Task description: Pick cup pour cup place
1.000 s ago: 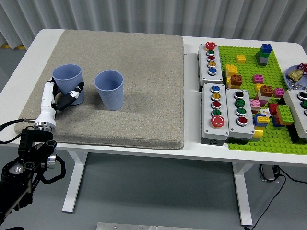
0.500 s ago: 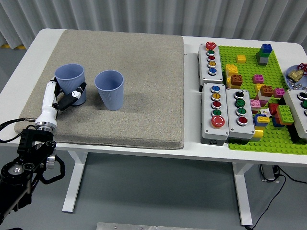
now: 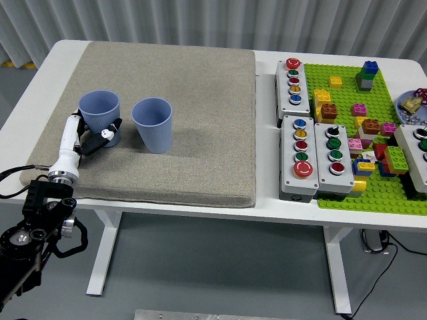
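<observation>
On the grey mat [image 3: 200, 133], the left robot hand [image 3: 90, 138] grips the left cup [image 3: 99, 113].

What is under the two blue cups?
Both light blue plastic cups, the held one and the free one, stand on a grey-brown fabric mat that covers the white table. The left hand hides the held cup's base.
</observation>
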`<action>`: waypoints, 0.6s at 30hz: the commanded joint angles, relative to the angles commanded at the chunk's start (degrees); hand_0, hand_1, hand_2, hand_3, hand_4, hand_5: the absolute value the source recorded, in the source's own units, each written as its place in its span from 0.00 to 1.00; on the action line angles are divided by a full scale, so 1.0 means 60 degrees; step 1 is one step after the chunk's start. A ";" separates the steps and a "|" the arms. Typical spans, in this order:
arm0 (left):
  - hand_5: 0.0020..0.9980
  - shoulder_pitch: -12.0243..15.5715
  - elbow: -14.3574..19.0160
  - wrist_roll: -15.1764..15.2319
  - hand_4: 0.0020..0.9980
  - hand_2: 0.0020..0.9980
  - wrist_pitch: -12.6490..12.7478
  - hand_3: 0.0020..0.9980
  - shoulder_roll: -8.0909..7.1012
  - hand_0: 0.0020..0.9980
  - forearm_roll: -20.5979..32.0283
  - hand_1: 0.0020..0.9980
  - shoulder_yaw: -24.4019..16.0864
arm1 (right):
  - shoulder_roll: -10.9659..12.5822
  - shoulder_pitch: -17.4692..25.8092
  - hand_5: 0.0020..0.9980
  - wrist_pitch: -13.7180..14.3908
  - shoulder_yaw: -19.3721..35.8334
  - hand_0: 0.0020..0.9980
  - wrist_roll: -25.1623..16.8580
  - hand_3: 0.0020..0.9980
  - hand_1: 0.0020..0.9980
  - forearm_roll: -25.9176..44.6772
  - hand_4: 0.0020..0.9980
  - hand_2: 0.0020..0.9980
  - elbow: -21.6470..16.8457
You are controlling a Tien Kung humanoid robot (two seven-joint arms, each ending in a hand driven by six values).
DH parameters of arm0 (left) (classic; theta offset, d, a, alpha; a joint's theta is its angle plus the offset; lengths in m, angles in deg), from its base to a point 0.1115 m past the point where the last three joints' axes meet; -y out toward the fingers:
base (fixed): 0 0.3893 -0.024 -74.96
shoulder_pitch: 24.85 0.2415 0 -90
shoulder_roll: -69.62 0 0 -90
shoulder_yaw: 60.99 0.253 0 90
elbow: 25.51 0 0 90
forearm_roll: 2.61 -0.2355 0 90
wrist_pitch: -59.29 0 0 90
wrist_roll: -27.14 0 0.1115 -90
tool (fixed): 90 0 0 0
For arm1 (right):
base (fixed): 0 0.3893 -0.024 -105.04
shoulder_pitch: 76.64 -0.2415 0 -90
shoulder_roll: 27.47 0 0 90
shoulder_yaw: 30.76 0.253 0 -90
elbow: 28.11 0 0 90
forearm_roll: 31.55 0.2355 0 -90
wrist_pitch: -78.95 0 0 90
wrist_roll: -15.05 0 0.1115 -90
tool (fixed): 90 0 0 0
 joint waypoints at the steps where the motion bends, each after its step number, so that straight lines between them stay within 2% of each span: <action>1: 0.38 0.0005 0.0008 -0.0010 0.88 0.84 -0.0020 0.82 -0.0003 0.66 -0.0019 0.70 -0.0018 | 0.0000 -0.0002 0.21 0.0003 -0.0015 0.74 -0.0003 0.60 0.70 0.0024 0.15 0.74 0.0000; 2: 0.40 0.0005 0.0014 -0.0012 0.90 0.86 -0.0029 0.88 -0.0005 0.67 -0.0021 0.71 -0.0021 | -0.0001 -0.0003 0.21 0.0004 -0.0017 0.74 -0.0004 0.60 0.70 0.0030 0.15 0.74 0.0000; 8: 0.40 0.0028 0.0108 -0.0091 0.90 0.86 -0.0158 0.88 -0.0031 0.67 -0.0161 0.71 -0.0088 | 0.0000 0.0004 0.21 0.0005 -0.0008 0.74 0.0000 0.60 0.70 0.0015 0.15 0.74 0.0000; 9: 0.43 0.0034 0.0123 -0.0102 0.92 0.92 -0.0165 0.97 -0.0035 0.69 -0.0169 0.73 -0.0098 | 0.0000 0.0005 0.21 0.0005 -0.0010 0.74 0.0000 0.60 0.70 0.0014 0.15 0.74 0.0000; 18: 0.44 0.0160 0.0303 -0.0198 0.93 0.95 -0.0209 1.00 -0.0100 0.71 -0.0381 0.76 -0.0161 | -0.0007 0.0039 0.21 0.0005 0.0001 0.74 0.0010 0.60 0.70 -0.0028 0.15 0.74 0.0000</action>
